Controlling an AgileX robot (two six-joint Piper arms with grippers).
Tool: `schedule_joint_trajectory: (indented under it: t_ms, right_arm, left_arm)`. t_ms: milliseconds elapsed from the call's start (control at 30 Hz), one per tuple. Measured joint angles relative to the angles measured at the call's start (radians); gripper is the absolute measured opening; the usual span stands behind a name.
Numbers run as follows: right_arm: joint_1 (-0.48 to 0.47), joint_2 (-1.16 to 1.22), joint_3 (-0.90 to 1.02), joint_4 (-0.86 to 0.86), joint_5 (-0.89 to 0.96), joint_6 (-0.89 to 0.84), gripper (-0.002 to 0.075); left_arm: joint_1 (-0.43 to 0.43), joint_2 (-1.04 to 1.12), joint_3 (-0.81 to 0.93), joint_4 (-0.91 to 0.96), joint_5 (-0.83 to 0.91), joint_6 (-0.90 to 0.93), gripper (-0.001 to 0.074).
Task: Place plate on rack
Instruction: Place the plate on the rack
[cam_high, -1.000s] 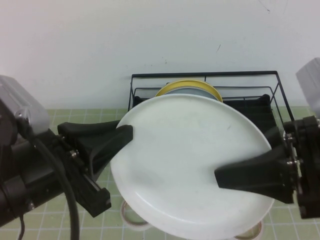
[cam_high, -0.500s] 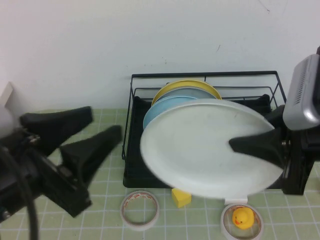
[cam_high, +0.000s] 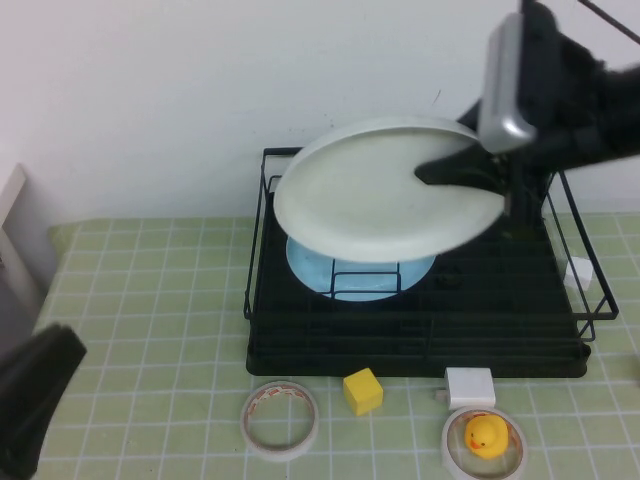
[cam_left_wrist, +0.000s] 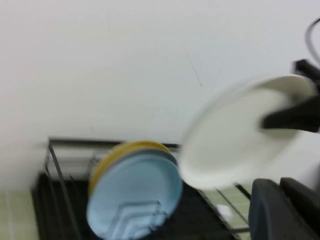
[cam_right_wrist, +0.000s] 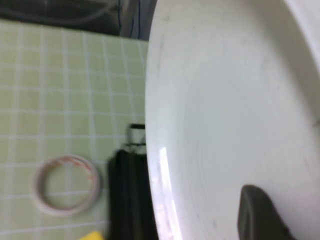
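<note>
Right gripper (cam_high: 455, 172): raised above the rack (cam_high: 262, 300), fingers clamped on the right-hand edge of the plate (cam_high: 385, 192). One dark finger lies across the plate's upper face; the other is hidden beneath. In the right wrist view the same finger (cam_right_wrist: 257, 212) presses on the white surface of the plate (cam_right_wrist: 225, 115).

Plate: held in the air, tilted, its face turned up and toward the robot. It extends from the gripper toward the robot's left and hangs over the rear half of the rack, not touching the wire. It is seen from the left wrist as well (cam_left_wrist: 240, 132), suspended above and beside the stacked plates.

Below the gripper and plate: a light blue plate (cam_high: 360, 275) stands in the wire slots of the rack. The left wrist view shows it (cam_left_wrist: 135, 197) leaning against a yellow-rimmed plate (cam_left_wrist: 112, 157) behind it.

Left gripper (cam_high: 35, 405): high above the near left corner of the table, well apart from the rack and plate. Only a dark finger shows in the high view, and parts of both in the left wrist view (cam_left_wrist: 280, 210). It holds nothing that I can see; the fingers are shut.

Nearer the robot than the rack, on the green grid mat (cam_high: 150, 330): a tape ring (cam_high: 280, 418), a yellow cube (cam_high: 363, 390), a small white block (cam_high: 469, 385), and a rubber duck (cam_high: 485, 435) sitting in a round lid.
</note>
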Motion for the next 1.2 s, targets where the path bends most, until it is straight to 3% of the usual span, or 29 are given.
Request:
schedule_joint_trajectory:
  t_ms: [233, 533, 933, 1200]
  right_arm:
    - [-0.002, 0.280, -0.257, -0.058, 0.036, -0.006, 0.0147]
    - [-0.002, 0.555, -0.473, -0.073, 0.035, -0.004, 0.0147]
    - [-0.002, 0.621, -0.499, -0.159, 0.018, 0.037, 0.0147]
    - [-0.002, 0.621, -0.499, -0.201, -0.019, 0.239, 0.0165]
  left_arm:
    - [0.000, -0.082, 0.110, -0.002, 0.068, -0.209, 0.0000]
    - [0.000, -0.098, 0.111, 0.004, 0.288, -0.245, 0.0000]
    - [0.000, -0.098, 0.111, 0.010, 0.287, -0.211, 0.0000]
    - [0.000, -0.098, 0.111, 0.010, 0.284, -0.196, 0.0000]
